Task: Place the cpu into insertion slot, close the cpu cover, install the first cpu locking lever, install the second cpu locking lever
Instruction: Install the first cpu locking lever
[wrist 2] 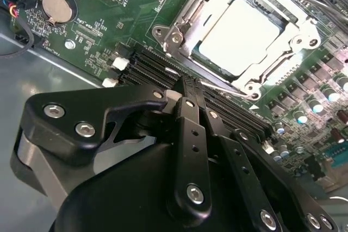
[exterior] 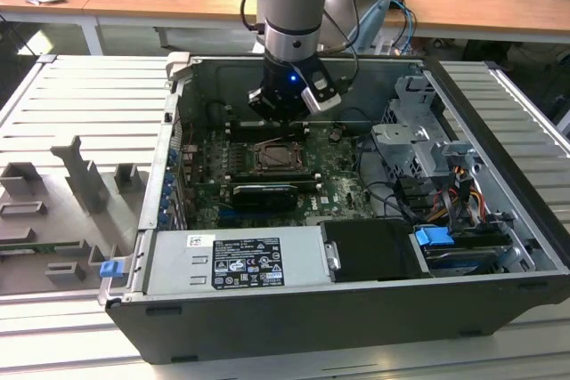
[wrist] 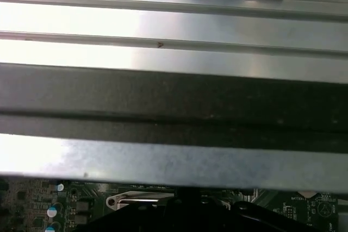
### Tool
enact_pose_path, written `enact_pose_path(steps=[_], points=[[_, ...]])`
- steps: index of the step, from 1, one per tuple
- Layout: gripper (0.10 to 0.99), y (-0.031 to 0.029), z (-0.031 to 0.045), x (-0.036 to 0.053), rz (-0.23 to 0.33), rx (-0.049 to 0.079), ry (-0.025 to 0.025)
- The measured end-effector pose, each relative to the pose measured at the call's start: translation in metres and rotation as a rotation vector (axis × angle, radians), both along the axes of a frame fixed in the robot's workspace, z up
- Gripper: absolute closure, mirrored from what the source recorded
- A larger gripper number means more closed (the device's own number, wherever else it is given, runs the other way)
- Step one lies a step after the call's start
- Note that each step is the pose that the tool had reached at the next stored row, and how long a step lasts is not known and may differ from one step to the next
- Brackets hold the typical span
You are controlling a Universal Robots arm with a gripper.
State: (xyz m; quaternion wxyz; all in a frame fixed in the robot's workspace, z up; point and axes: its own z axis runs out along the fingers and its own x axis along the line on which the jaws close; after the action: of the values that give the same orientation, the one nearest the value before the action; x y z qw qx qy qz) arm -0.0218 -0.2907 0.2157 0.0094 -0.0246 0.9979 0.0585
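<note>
Hovering just above the green circuit board (wrist 2: pixel 125 9), the black claw (wrist 2: pixel 187 88) has its fingers pinched together, holding nothing. The pale silvery square cpu (wrist 2: pixel 239 36) already lies in its metal-rimmed insertion slot (exterior: pixel 281 158), silvery frame cover (wrist 2: pixel 187 23) seemingly down; the levers look like the step in hand.

An open computer case (exterior: pixel 499 113) lies on a ribbed grey surface (exterior: pixel 53 113). Inside: green motherboard (exterior: pixel 334 193), silver power supply (exterior: pixel 236 260), blue-tabbed drive cage (exterior: pixel 436 239). A coin battery (wrist 2: pixel 57 6) sits on the board.
</note>
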Motion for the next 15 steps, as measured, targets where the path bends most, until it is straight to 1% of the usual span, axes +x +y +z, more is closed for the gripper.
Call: enact_pose_path(steps=[7, 15], points=[[0.980, 0.0001, -0.0073, 0.0030, -0.001, 0.000, -0.0001], [0.980, 0.0000, -0.0118, 0.0046, -0.001, -0.004, 0.0003]])
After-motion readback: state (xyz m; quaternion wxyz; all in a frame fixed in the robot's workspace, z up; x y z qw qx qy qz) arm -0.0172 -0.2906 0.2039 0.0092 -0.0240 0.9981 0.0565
